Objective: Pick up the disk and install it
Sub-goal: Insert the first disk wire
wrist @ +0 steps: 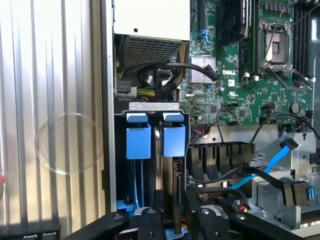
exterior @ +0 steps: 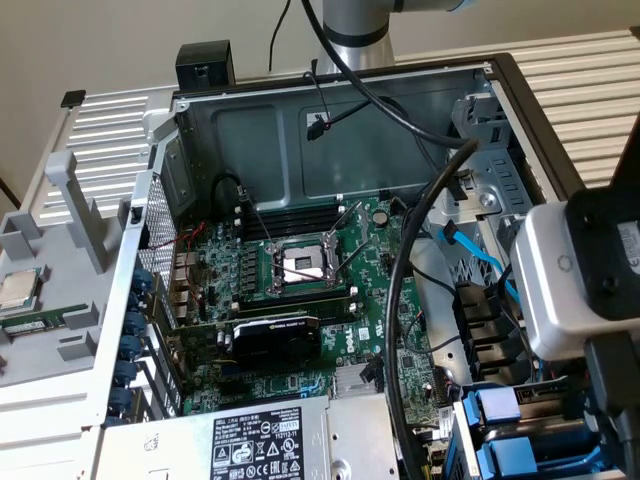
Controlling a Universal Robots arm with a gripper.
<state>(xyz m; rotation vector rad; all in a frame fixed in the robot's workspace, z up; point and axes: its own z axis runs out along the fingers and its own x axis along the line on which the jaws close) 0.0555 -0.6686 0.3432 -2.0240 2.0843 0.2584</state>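
- The disk [wrist: 176, 187] stands on edge in the drive bay [wrist: 116, 160] at a corner of the open computer case [exterior: 280, 140]. Its blue tab [wrist: 174, 141] sits just beside a second blue tab [wrist: 138, 142]. From that I judge it is in its slot, not lying out on the tabletop [wrist: 50, 100].
- The pincer [wrist: 176, 224] is over the disk's near edge. I cannot tell whether it is pinching the disk or spread clear of it.
- Going in edge-on suits the narrow slot, I judge, since the bay takes drives side by side like books on a shelf.
- The wrist view looks straight down the bay. It shows the disk's thin edge, and the black cables [wrist: 165, 75] bunched by the power-supply box [wrist: 150, 17].
- The exterior view gives the wider layout: the motherboard [exterior: 300, 300] and the bare processor socket [exterior: 303, 262]. A loose processor chip [exterior: 18, 290] lies well apart at the exterior view's left. The white wrist housing [exterior: 560, 280] hangs over the blue frames [exterior: 497, 407].
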